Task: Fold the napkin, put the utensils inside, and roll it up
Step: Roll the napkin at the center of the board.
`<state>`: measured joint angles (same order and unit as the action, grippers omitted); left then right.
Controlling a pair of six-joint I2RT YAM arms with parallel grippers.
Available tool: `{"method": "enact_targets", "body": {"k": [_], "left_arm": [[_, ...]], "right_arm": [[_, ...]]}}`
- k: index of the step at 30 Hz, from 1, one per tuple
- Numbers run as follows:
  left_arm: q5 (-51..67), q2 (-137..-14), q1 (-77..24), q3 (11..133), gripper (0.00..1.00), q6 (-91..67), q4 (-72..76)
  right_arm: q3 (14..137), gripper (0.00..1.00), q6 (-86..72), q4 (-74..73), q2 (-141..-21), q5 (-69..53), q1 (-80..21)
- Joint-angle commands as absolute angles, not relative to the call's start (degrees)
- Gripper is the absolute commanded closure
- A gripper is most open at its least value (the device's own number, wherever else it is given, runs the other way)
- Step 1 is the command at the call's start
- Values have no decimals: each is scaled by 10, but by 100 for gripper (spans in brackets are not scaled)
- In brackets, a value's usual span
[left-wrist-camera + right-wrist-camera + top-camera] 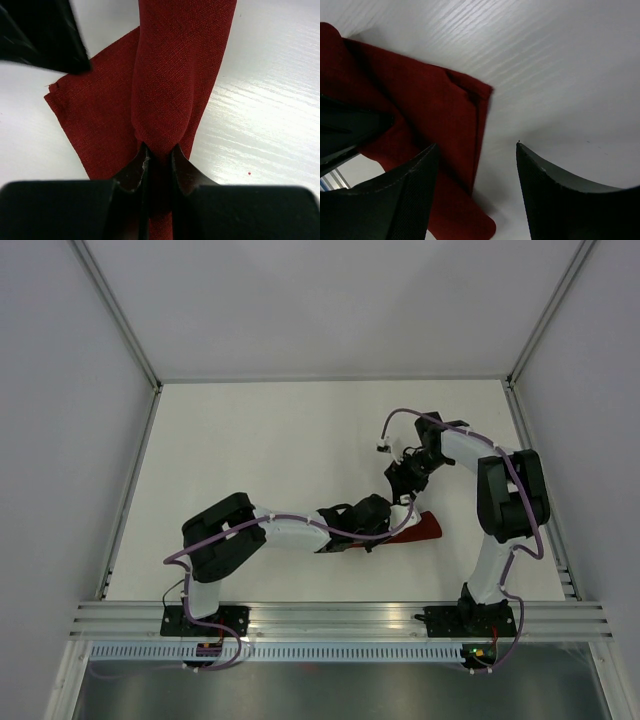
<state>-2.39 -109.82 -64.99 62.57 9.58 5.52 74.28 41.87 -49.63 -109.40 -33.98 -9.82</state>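
The dark red napkin (420, 528) lies as a narrow folded or rolled strip on the white table, mostly under my arms in the top view. In the left wrist view its rolled part (175, 75) runs away from the jaws, with a flat flap beside it. My left gripper (159, 152) is shut on the napkin's roll. My right gripper (476, 147) is open and empty, just above the napkin's end (430, 105). It shows in the top view (404, 483) close beside my left gripper (372, 520). The utensils are hidden.
The white table (270, 450) is bounded by white walls at the back and sides and a metal rail (340, 618) at the near edge. A purple cable loops off the right arm (400, 420).
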Motion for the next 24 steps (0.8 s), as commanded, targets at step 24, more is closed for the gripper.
{"method": "enact_targets", "body": {"k": [24], "left_arm": [[-12, -1091, -648, 599, 98, 130, 54]], "right_arm": [[609, 50, 328, -312, -1078, -150, -211]]}}
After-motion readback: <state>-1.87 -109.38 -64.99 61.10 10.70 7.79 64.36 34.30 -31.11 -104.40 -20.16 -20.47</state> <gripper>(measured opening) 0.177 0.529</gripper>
